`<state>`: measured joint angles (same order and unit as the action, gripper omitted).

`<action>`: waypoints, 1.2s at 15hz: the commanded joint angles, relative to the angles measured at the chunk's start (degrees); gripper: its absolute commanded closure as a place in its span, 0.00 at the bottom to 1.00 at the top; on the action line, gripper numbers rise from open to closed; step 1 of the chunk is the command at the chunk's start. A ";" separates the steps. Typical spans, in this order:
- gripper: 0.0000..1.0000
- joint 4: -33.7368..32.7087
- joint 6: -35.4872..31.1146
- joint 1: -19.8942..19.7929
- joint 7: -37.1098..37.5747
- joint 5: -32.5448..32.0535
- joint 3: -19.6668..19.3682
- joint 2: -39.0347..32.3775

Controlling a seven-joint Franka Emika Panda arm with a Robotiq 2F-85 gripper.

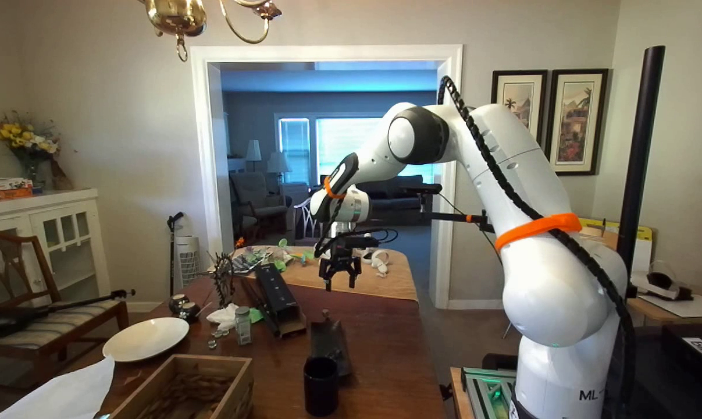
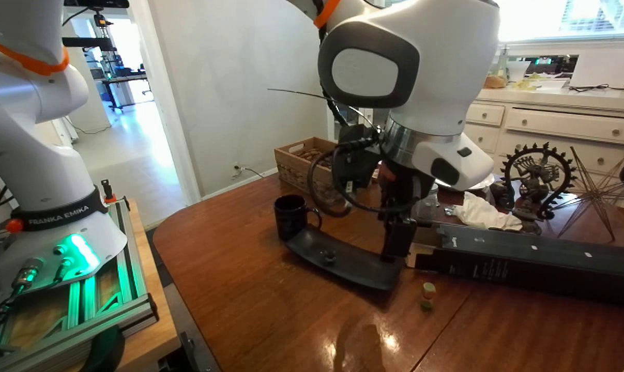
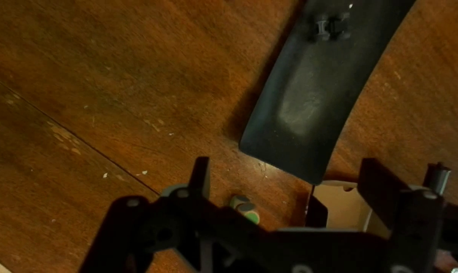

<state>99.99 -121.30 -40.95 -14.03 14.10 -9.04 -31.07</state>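
My gripper (image 3: 285, 163) is open, its dark fingers wide apart with nothing between them. In both exterior views the gripper (image 1: 340, 283) (image 2: 398, 245) points down above the table. Nearest to it is a long black curved tray (image 3: 308, 98) (image 2: 343, 263) with a small dark fitting (image 3: 329, 28) on it; one end reaches toward the jaws in the wrist view. A few small green and tan pieces (image 3: 247, 208) (image 2: 427, 295) lie on the wood beyond that end, partly hidden by the gripper. A long black box (image 2: 529, 263) shows its open cardboard end (image 3: 344, 204) beside the right finger.
A black mug (image 2: 291, 217) (image 1: 321, 387) stands at the tray's far end. A wooden crate (image 1: 243, 378) and white plate (image 1: 147, 339) are farther along the table (image 2: 249, 289). Near the box are a glass jar (image 1: 243, 327), white cloth (image 2: 485, 213), a metal statue (image 2: 536, 181) and a wire star (image 2: 593, 196).
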 commanded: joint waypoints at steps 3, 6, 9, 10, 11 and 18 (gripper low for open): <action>0.00 7.44 -0.36 -0.47 -9.06 4.01 0.35 6.41; 0.00 9.54 -0.14 -0.34 -13.78 4.75 0.02 8.37; 0.00 11.69 -1.44 -0.10 -18.02 4.32 -0.27 9.98; 0.00 12.28 -1.68 -0.09 -19.34 4.34 -0.34 10.54; 0.00 12.83 -1.83 -0.10 -20.82 4.29 -0.38 11.00; 0.00 16.14 -7.57 0.93 -23.62 5.32 -1.44 13.02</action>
<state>112.86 -125.39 -41.19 -37.88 17.75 -9.51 -20.07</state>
